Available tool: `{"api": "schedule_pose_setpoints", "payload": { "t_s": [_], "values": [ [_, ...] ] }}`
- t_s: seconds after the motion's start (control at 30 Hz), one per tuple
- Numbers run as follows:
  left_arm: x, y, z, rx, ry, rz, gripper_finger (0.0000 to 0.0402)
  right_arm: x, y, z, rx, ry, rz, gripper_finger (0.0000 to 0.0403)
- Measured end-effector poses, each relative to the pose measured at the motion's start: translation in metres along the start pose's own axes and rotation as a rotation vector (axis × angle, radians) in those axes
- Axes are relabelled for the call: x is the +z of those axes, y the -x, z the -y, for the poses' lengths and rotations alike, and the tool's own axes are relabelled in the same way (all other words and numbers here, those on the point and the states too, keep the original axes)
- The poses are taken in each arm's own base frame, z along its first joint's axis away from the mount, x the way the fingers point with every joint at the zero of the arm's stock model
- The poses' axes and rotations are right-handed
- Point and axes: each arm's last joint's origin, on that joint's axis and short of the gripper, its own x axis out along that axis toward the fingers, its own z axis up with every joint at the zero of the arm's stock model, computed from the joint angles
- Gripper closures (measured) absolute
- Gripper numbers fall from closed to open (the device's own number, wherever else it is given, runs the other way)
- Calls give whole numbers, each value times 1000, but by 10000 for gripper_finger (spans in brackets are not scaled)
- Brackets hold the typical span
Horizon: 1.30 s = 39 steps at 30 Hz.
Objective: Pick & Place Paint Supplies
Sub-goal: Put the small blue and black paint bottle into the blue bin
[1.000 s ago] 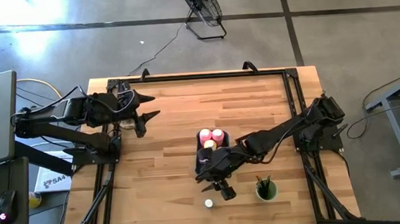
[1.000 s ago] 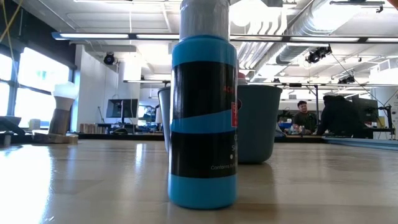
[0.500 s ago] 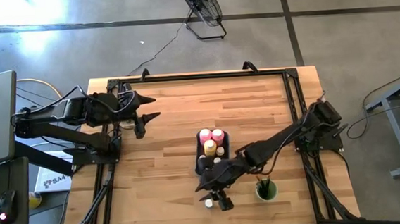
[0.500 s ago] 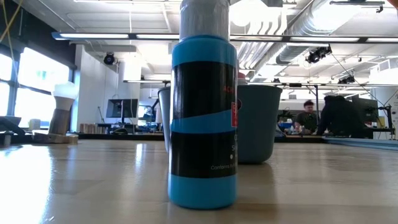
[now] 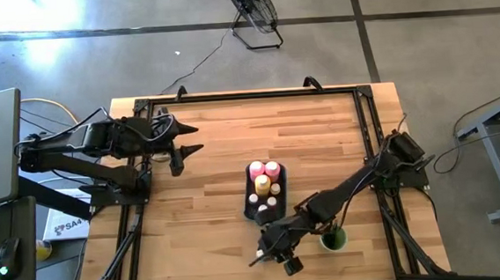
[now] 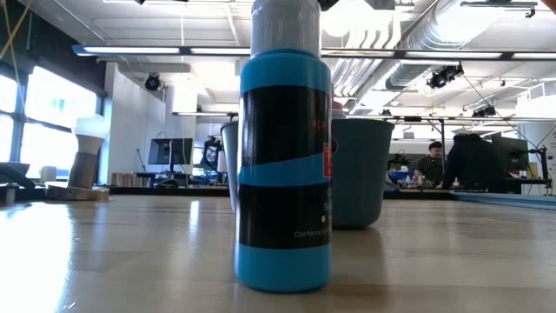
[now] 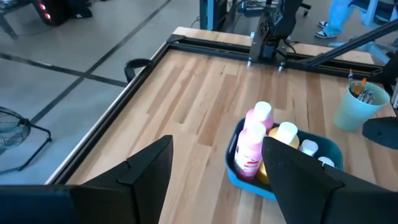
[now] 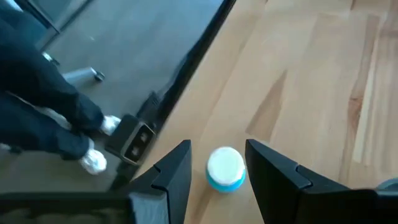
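A small jar [image 8: 226, 168] with a white cap and a blue body stands upright on the wooden table near its front edge. My right gripper [image 8: 217, 146] is open, with one finger on each side of the jar and a narrow gap showing on both sides. In the high view my right gripper [image 5: 271, 255] partly covers the jar. The low view shows the jar [image 6: 284, 165] large and close. The blue-grey tray [image 5: 247, 202] holds two pink bottles [image 5: 264, 168], a yellow bottle [image 5: 262, 185] and several pale-capped jars. My left gripper [image 5: 197, 137] hangs open at the far left.
A green cup [image 5: 332, 237] with brushes standing in it is right beside my right arm, toward the table's right edge. The tray [image 7: 336, 149] lies just beyond my right gripper. Black frame rails run along the table's edges. Bare wood lies to the left of the tray.
My right gripper has moved from over the tray's near end toward the table's near edge and downward. It now partly covers the lone jar in the high view. The jar has stayed where it was, and the finger gap looks unchanged.
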Motion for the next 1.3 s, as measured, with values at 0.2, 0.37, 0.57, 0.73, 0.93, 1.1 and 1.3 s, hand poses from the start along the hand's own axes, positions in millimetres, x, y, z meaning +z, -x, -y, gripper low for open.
{"api": "schedule_pose_setpoints", "payload": {
  "t_s": [0.2,0.37,0.57,0.73,0.93,1.1,1.3],
  "values": [
    [-1,-9,3,4,-11,-29,160,-4,-8,1,-48,55,-15,259],
    [-3,-19,7,7,-23,-61,160,-6,-13,5,-43,47,-17,259],
    [-4,-25,9,13,-37,-78,160,-4,-13,3,-17,45,-4,257],
    [-4,-25,9,16,-38,-76,160,-4,-16,3,-8,46,14,229],
    [-4,-25,9,16,-40,-80,160,-7,-25,4,-16,48,10,182],
    [-5,-25,8,16,-43,-86,160,-7,-25,6,-25,47,13,175],
    [-5,-25,9,10,-45,-93,160,-14,-35,8,-31,43,-24,175]
  ]
}}
